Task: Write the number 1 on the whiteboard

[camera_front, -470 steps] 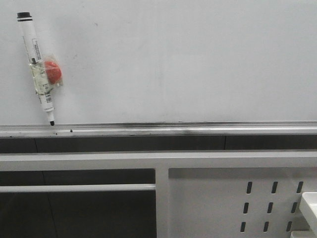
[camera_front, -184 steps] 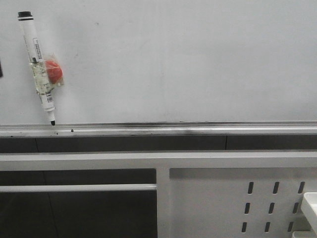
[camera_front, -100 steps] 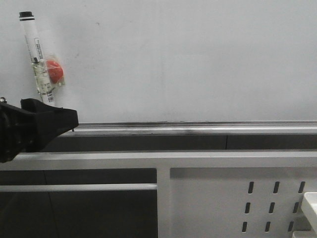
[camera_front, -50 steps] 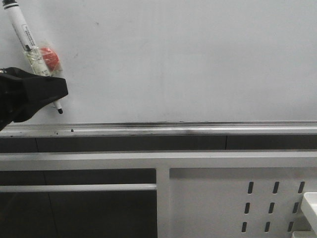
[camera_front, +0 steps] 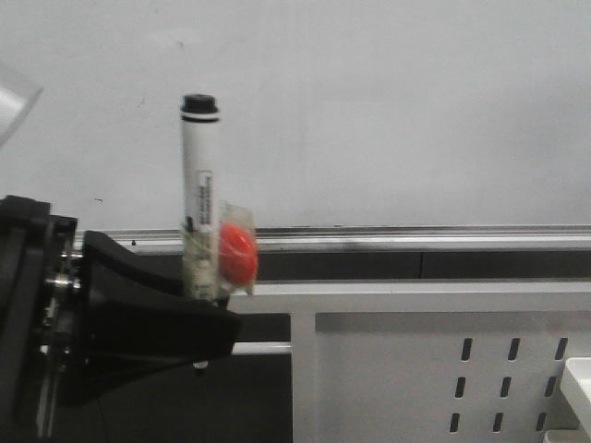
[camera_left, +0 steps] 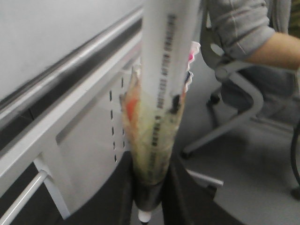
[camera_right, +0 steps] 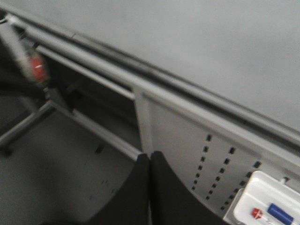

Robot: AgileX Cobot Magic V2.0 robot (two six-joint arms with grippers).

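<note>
My left gripper (camera_front: pixel 208 318) is shut on a white marker (camera_front: pixel 200 185) that stands upright, black end up, with a red blob (camera_front: pixel 236 254) taped to its side. It hangs in front of the whiteboard (camera_front: pixel 388 111), apart from it. In the left wrist view the black fingers (camera_left: pixel 176 187) clamp the marker (camera_left: pixel 164 70) near its lower tip. My right gripper (camera_right: pixel 149 158) is shut and empty, low in front of the frame. The number 1 is not written yet; the board's surface shows only faint smudges.
A silver ledge (camera_front: pixel 416 235) runs along the board's lower edge. Below it is a white perforated metal frame (camera_front: pixel 443 369). A white tray (camera_right: pixel 267 206) holding small red and blue items sits at the right. A seated person (camera_left: pixel 248 42) on a chair (camera_left: pixel 234 108) is nearby.
The marker rested on the ledge at the board's far left. My left gripper came in, closed on it, lifted it, and has now carried it right and toward the camera.
</note>
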